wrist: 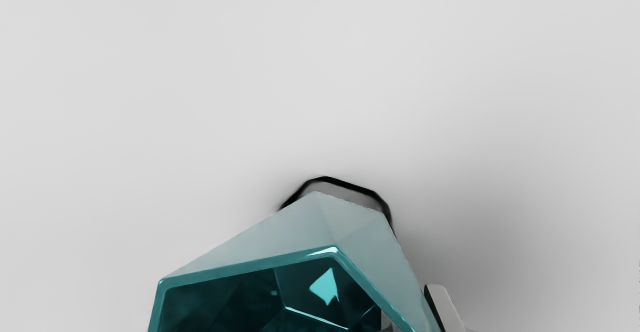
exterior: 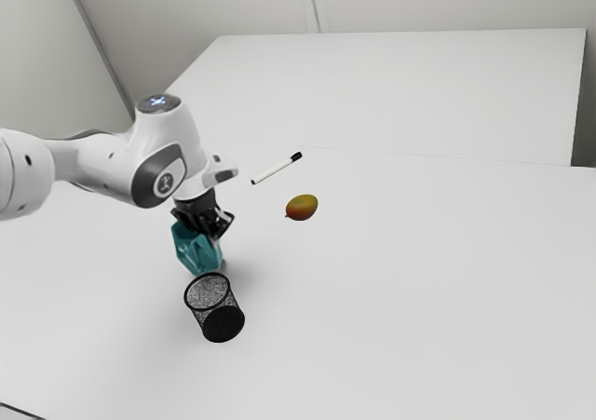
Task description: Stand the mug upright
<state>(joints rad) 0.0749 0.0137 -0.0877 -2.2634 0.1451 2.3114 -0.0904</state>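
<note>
White arm, dark grey joint caps.

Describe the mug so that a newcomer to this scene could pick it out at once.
Find the white table, then the arm ending in a black pincer. At the pincer's lower end, in the exterior view, is the mug. Its teal colour and flat, angular faces set it apart from the round, black mesh basket close by.

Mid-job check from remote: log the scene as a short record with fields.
Mug: teal, faceted, mouth facing the hand
Mug posture: looks upright or nearly so; base contact uncertain
Gripper: down at the mug
Mesh cup: black, upright, near the mug
Mango: red-yellow, toward the exterior view's right from the gripper
Marker: white, black-capped, lying beyond the mango
</note>
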